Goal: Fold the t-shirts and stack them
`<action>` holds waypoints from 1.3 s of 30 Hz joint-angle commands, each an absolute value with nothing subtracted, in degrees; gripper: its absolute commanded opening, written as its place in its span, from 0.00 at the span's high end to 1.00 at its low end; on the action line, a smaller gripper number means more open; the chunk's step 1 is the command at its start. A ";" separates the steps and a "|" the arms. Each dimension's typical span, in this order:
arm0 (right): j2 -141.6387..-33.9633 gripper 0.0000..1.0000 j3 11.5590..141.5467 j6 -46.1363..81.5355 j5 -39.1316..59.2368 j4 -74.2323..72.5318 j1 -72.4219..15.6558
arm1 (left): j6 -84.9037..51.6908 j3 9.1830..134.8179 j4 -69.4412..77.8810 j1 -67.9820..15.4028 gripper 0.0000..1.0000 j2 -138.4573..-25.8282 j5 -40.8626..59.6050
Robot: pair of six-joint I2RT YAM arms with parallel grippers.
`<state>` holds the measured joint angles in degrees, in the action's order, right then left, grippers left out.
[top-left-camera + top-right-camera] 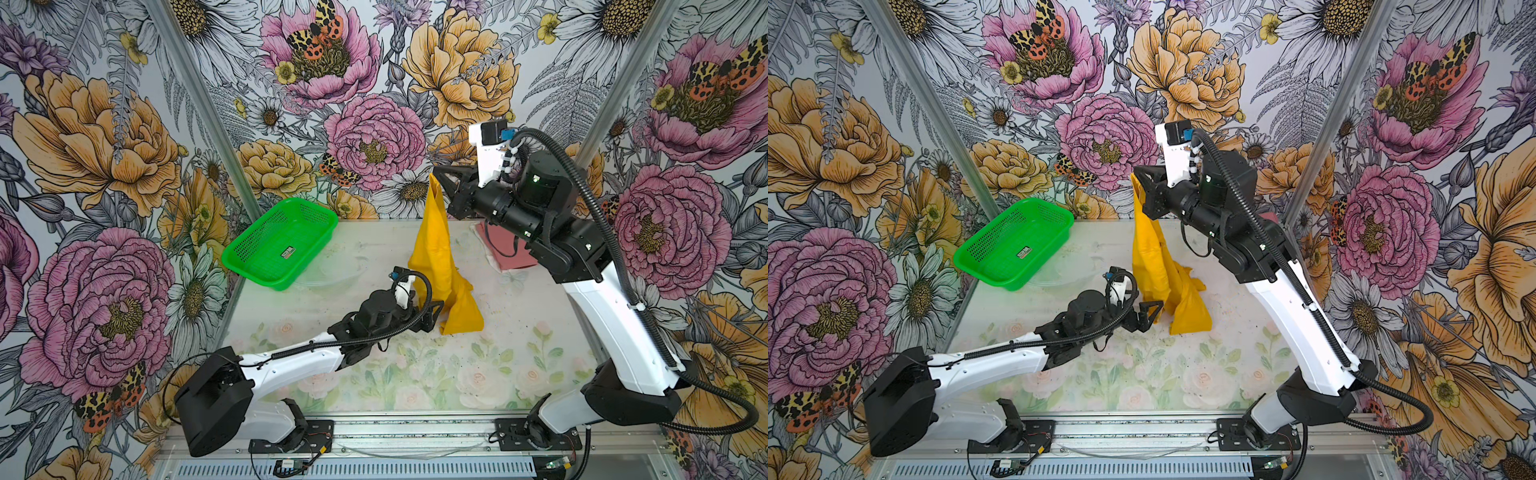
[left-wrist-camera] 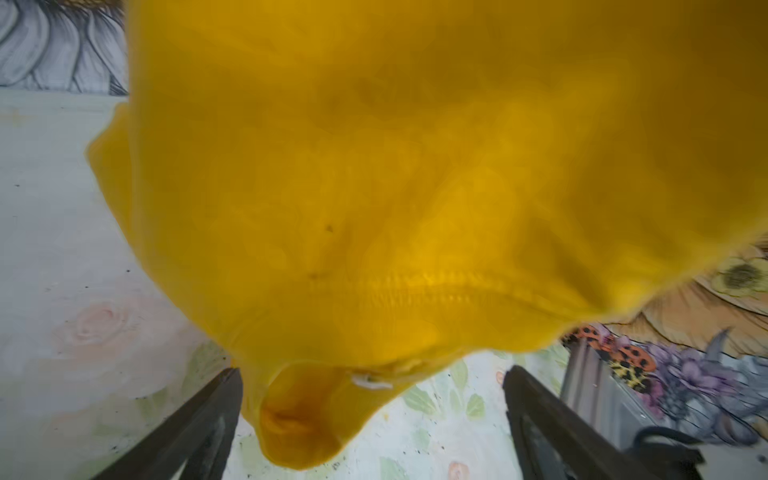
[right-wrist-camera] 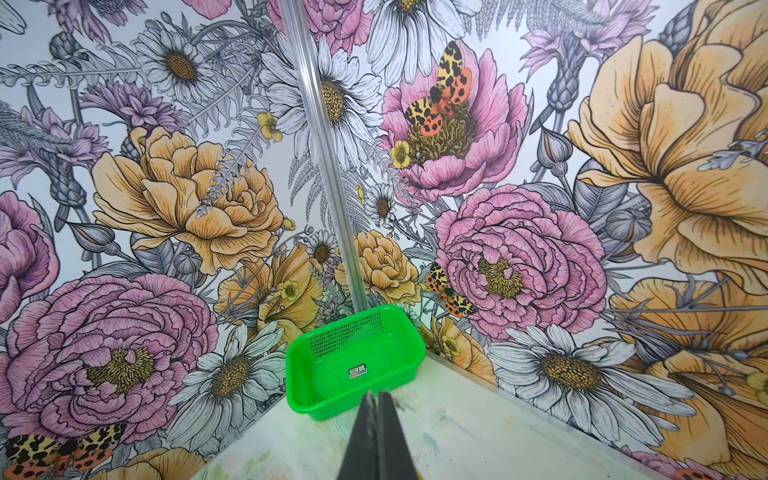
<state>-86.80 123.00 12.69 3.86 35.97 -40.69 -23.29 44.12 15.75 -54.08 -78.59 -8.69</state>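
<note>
R gripper (image 1: 435, 173) pinched tight on yellow tee (image 1: 436, 249) top; cloth hangs below it to table (image 1: 374, 365). L gripper (image 1: 434, 309) jaws apart, right at tee's low folds. Below/behind R gripper: pink tee (image 1: 515, 253), flat.

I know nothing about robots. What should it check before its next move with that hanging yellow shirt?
1. Right gripper shut on the top of the yellow t-shirt: ok.
2. Left gripper open, with cloth showing between its jaws: ok.
3. Shirt lifted off the table: not ok, its lower end rests there.
4. Shirt hanging flat: not ok, it is bunched and twisted.
5. Pink t-shirt neatly folded: cannot tell, the right arm covers part of it.
6. Green basket apart from the shirt: ok.
</note>
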 commanded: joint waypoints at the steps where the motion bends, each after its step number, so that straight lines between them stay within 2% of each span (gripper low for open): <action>1: -86.14 1.00 126.49 10.86 -1.85 33.75 -43.44 | -18.91 48.24 14.08 -54.77 0.03 -82.24 -28.00; 4: -84.99 1.00 126.46 9.90 -4.10 33.75 -45.09 | -18.07 49.88 11.20 -51.92 0.18 -81.87 -32.37; 6: -83.70 1.00 125.52 8.92 -6.18 33.75 -47.67 | -18.58 51.74 7.97 -46.41 0.21 -79.82 -32.23; 10: -80.50 1.00 121.10 7.56 -16.19 33.52 -50.82 | -18.15 57.22 4.59 -33.22 0.20 -77.89 -23.63; 12: -77.99 1.00 116.61 7.64 -21.95 32.08 -51.95 | -16.93 63.36 1.56 -27.48 0.15 -80.59 -14.70; 15: -74.79 1.00 110.31 8.87 -28.33 29.73 -52.27 | -13.57 76.63 -10.86 -24.55 0.02 -86.93 -2.74; 17: -73.34 1.00 107.05 9.32 -35.05 29.40 -52.32 | -11.79 79.53 -14.62 -24.63 0.01 -87.12 -0.04; 22: -68.91 1.00 98.43 8.49 -50.88 27.83 -52.21 | -14.84 71.66 -15.95 -22.15 0.01 -82.72 10.62; 27: -61.87 1.00 86.65 10.47 -60.93 27.34 -51.51 | -19.65 61.51 -16.10 -21.80 0.01 -78.75 8.30; 35: -50.53 1.00 70.37 16.10 -68.98 29.61 -50.70 | -24.67 52.11 -13.95 -21.22 0.01 -82.08 12.95; 39: -49.74 1.00 65.73 19.19 -69.38 34.37 -47.45 | -26.71 48.32 -12.95 -26.46 0.02 -83.66 15.50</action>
